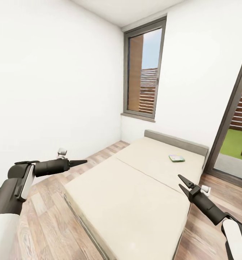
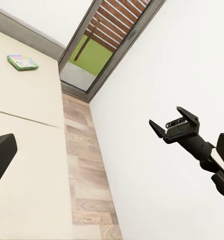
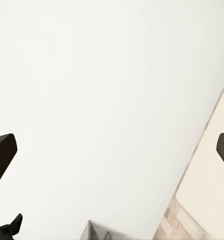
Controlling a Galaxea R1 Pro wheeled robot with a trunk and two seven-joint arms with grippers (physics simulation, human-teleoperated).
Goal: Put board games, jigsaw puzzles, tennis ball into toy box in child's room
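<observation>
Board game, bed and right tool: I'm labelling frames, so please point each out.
board game (image 1: 176,157), head view, middle of its colourful lid
bed (image 1: 135,202), head view, bare mattress top
right tool (image 1: 183,185), head view, between its open fingertips

Both arms are raised and held forward, apart from each other. The left gripper points toward the right with its fingers wide apart, while the right gripper points up-left, fingers spread.
</observation>
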